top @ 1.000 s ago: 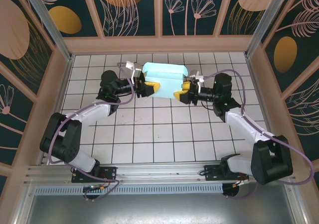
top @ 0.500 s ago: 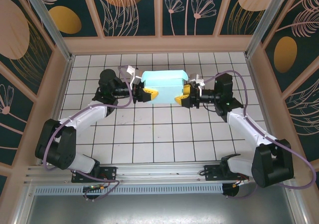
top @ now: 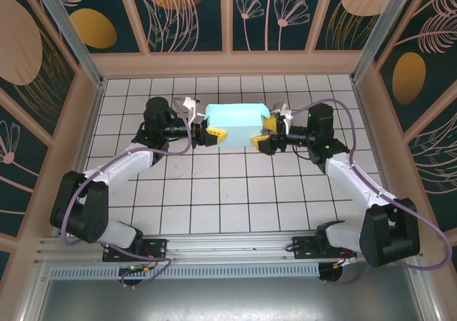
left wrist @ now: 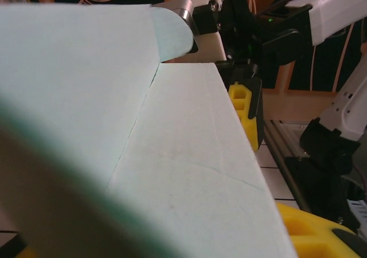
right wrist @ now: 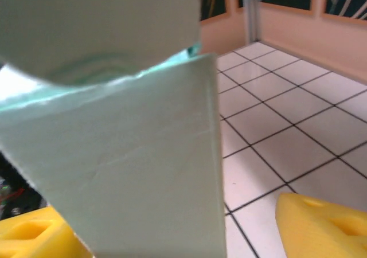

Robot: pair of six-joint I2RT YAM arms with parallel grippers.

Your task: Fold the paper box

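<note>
**Top external view.**
- Item: pale turquoise thin-card paper box (top: 235, 115), a squat oblong with creased panels. It is held up toward 12 o'clock above the white, dark-grouted tiled table (top: 228, 192).
- Left gripper (top: 214, 130): black body with yellow plastic tips, at the box's 9 o'clock end. Its jaws are drawn in on the card and clamp that end.
- Right gripper (top: 263, 134): same make, at the box's 3 o'clock end. Its jaws are spread wide, one yellow tip at the box's corner and the other out toward 5 o'clock.

**Left wrist view.**
- The paper box (left wrist: 172, 155) is seen very close: matt, faintly fibrous card with one diagonal crease and a rounded flap toward 12 o'clock.
- The left gripper's yellow fingers (left wrist: 312, 232) show one blocky moulded tip at 5 o'clock, just beside the card's edge.
- Across the box, at 3 o'clock, one ribbed yellow tip of the right gripper (left wrist: 245, 112) lies close to the far end. Contact cannot be told.

**Right wrist view.**
- The paper box (right wrist: 132, 155) stands between the wide-set jaws, its panel lightly wrinkled and a blurred flap overhead.
- The right gripper's yellow fingers (right wrist: 321, 223) show one tip at 5 o'clock, apart from the card with bare tile between them. The other tip, at 7 o'clock, sits partly behind the card's lower corner.
</note>
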